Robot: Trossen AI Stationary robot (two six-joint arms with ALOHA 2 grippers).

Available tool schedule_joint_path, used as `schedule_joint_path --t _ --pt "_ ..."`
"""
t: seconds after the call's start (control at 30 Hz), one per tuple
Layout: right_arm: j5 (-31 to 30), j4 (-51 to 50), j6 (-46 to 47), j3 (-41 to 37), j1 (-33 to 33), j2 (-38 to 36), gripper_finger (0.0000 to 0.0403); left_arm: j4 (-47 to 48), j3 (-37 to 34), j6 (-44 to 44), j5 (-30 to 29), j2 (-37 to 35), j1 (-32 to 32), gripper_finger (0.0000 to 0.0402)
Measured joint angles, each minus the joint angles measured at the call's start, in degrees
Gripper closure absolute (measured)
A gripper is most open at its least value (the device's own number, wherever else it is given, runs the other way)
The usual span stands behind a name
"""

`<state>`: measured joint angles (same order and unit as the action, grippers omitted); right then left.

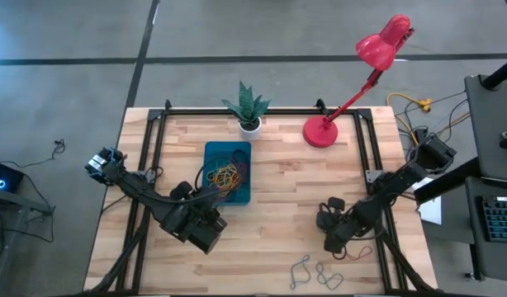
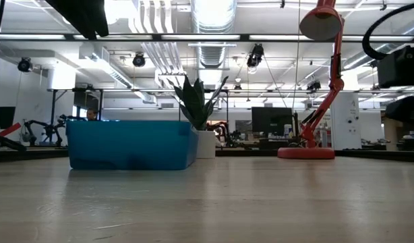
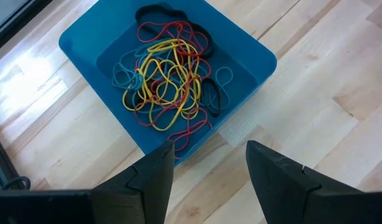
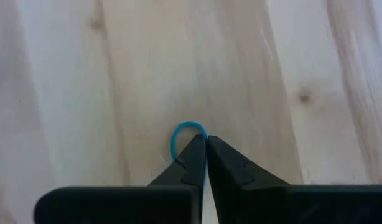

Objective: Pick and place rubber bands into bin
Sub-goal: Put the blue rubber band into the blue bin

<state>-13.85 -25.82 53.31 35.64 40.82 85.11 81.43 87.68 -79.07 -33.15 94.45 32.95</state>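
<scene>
since the right gripper (image 4: 205,144) is pinching a blue band (image 4: 181,134) shut-tight, the bin (image 1: 213,150) is sitting well off toward the left arm's side; left gripper (image 3: 209,165) is hanging spread over it, probably waiting.

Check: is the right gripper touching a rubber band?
Touching. In the right wrist view the right gripper is shut on a blue band, whose loop sticks out from between the closed tips above the table.

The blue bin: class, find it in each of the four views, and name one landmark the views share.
High view: bin left of centre.
Low view: bin at left.
Left wrist view: bin fills the upper half.
Right wrist view: absent.
Shared landmark: potted plant beside it.
</scene>
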Motion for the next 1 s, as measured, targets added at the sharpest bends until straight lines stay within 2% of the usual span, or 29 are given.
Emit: schedule_joint_path --t 0.2,0.43,0.57,0.73,0.93,1.0 --pt "-5.3 -1.2 -9.8 4.4 -6.1 -0.3 0.0395 -0.2 0.0 0.0 0.0 0.0 0.0 0.0217" --pt "-7.0 7.3 -27.9 9.8 -20.6 -2.0 0.0395 -0.4 0.0 0.0 0.0 0.0 -0.2 0.0217" --pt "-2.6 13.0 -36.6 17.1 -29.3 -1.4 0.0395 -0.4 0.0 0.1 0.0 0.0 -0.2 0.0217" --pt "6.0 16.3 -41.9 30.0 -37.5 3.3 0.0395 -0.4 0.0 0.5 -0.2 0.0 -0.2 0.0217" --pt "16.5 13.6 -44.8 46.6 -41.3 18.0 0.0394 0.1 0.0 0.5 -1.3 0.0 -0.2 0.0217" --pt "16.9 11.4 -46.0 51.8 -41.4 23.5 0.0394 0.1 0.0 0.5 -1.4 0.0 -0.2 0.0217"
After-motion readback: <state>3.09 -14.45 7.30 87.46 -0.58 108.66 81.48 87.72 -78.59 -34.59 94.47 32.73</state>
